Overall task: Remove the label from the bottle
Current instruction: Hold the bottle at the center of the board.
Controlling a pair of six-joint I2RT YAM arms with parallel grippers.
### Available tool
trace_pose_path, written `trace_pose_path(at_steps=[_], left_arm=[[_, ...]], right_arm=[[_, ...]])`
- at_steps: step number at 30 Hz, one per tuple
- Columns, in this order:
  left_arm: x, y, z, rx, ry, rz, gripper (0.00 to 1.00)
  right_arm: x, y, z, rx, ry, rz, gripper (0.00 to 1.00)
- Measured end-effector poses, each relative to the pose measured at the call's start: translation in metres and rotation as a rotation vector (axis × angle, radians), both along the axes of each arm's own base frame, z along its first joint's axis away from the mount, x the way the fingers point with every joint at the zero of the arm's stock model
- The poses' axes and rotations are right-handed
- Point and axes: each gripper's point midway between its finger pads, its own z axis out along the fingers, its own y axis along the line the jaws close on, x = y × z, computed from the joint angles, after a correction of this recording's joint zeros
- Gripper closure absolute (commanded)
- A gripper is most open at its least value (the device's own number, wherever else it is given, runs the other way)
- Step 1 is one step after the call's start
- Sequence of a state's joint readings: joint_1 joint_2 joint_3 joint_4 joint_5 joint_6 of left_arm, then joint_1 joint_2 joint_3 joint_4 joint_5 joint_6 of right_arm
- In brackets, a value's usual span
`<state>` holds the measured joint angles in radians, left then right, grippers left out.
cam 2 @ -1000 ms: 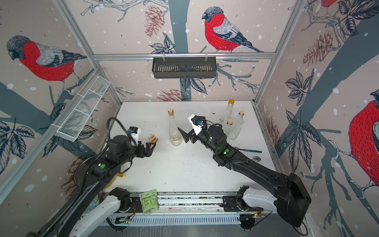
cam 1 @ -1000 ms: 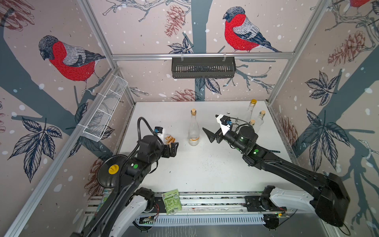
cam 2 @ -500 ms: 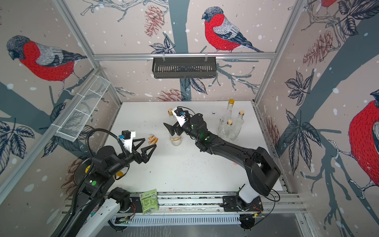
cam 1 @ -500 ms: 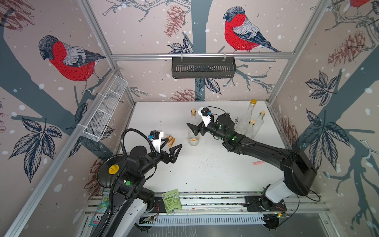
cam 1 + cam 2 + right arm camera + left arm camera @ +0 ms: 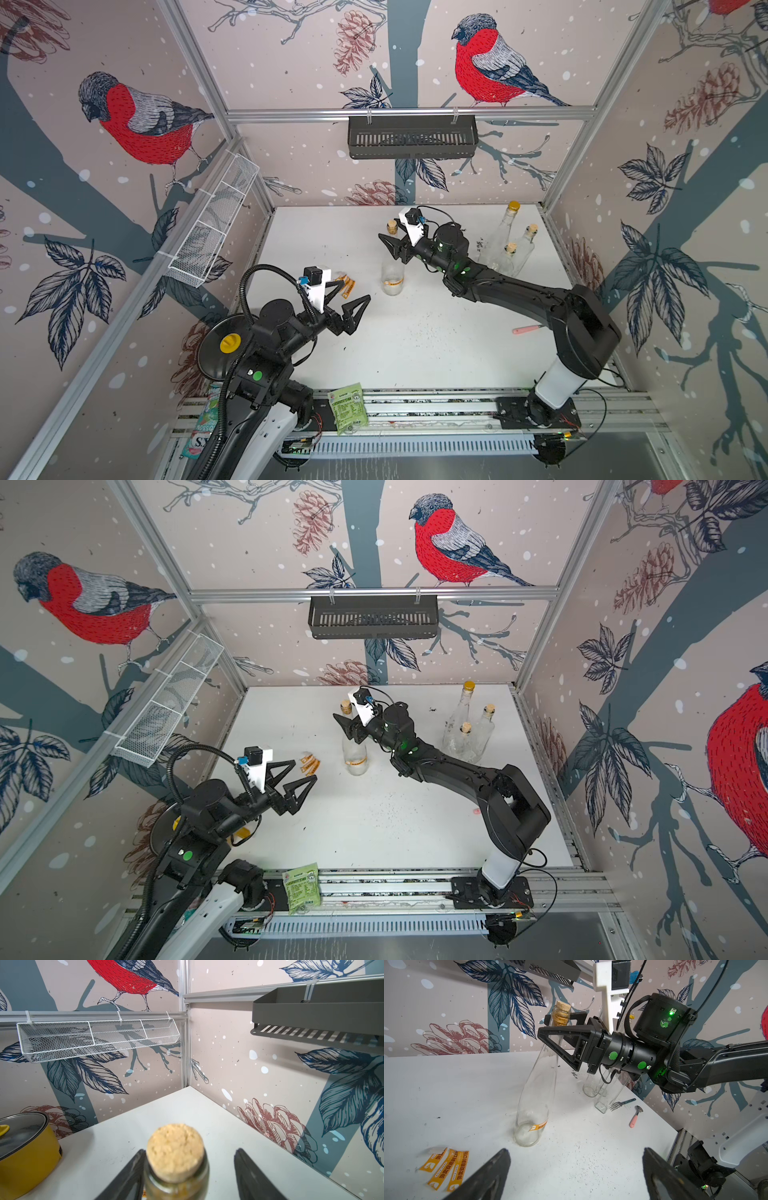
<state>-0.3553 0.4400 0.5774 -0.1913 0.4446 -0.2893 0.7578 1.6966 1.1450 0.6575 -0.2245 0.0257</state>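
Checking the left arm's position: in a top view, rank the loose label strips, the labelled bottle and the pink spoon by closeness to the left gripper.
1. Loose label strips, just beside the left gripper.
2. Labelled bottle, mid-table.
3. Pink spoon, far right side.

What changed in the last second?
The right pincer swung across from beside the bottle and now straddles its neck under the cork, jaws narrowing. One finger touches the glass and the other is apart, so there is no grip yet. The left arm lifted and drew back slightly, left pincer open throughout. Unchanged: bottle position, its orange label, the peeled labels.
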Motion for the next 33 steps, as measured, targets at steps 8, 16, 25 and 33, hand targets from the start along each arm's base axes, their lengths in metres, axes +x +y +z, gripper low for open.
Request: trace_pose_path(at_steps=[8,16,25,33], left_arm=[[-0.006,-0.004,0.005,-0.017,-0.030,-0.042,0.02],[-0.008,-0.009,0.003,-0.025,-0.035,-0.076,0.02],[0.009,-0.018,-0.005,-0.068,-0.034,-0.072,0.02],[0.016,-0.056,-0.018,-0.029,-0.052,-0.105,0.02]], right_arm=[[-0.014,0.000,-0.003,-0.003,-0.006,0.065,0.70],[-0.036,0.006,-0.001,-0.028,-0.017,0.117,0.94],[-0.063,-0.015,0.018,-0.083,0.004,0.038,0.99],[-0.097,-0.057,0.022,-0.087,0.047,-0.022,1.00]])
